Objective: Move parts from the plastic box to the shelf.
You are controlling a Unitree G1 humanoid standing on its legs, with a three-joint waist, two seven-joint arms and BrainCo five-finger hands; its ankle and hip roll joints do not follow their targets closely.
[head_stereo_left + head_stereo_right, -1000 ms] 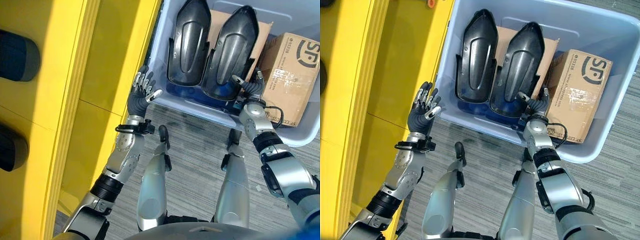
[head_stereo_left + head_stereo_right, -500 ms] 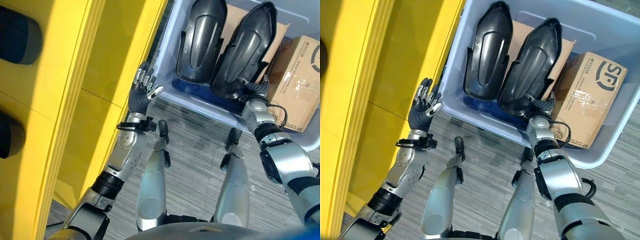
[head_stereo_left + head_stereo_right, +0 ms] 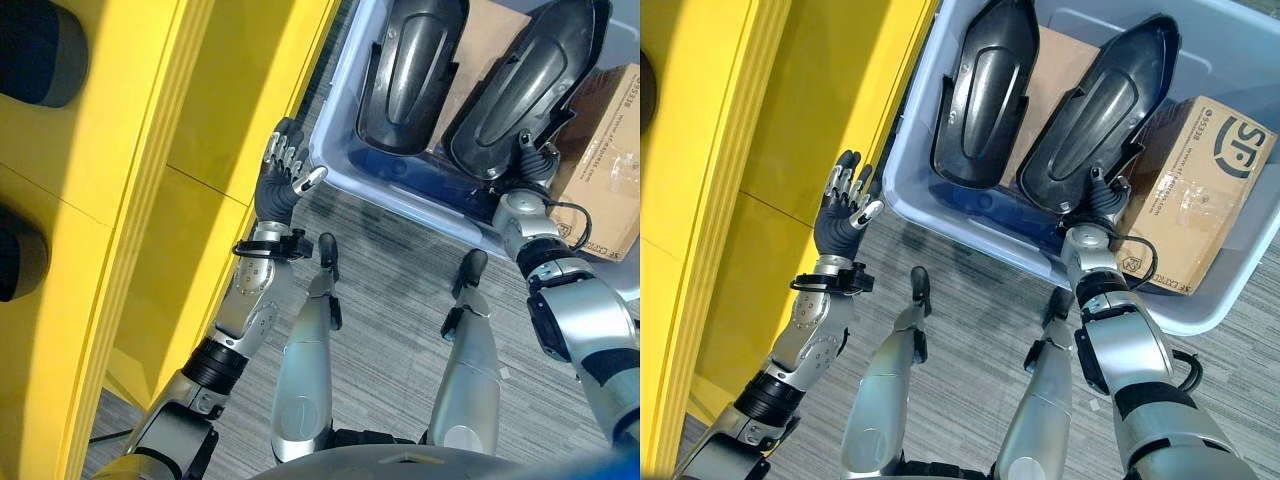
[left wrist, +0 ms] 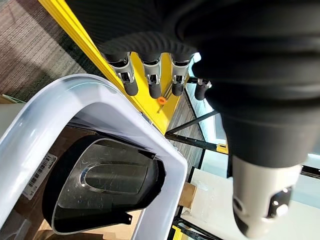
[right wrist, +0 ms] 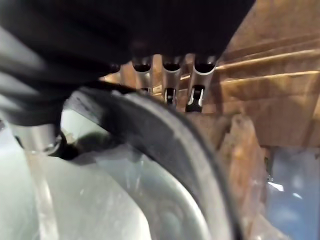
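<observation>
A pale blue plastic box on the floor holds two long black moulded parts, one on the left and one on the right. My right hand is at the near end of the right part. In the right wrist view its fingers curl over that part's black rim, with the thumb below. My left hand stands open outside the box's left wall, next to the yellow shelf; its straight fingers touch nothing.
A brown cardboard carton fills the box's right end, close to the held part. Two dark parts lie on the yellow shelf at the left. Grey carpet lies in front of the box.
The right black part has swung its far end to the right, away from the left part, with my right hand on its near end. The view has shifted only a little. My left hand has hardly moved.
</observation>
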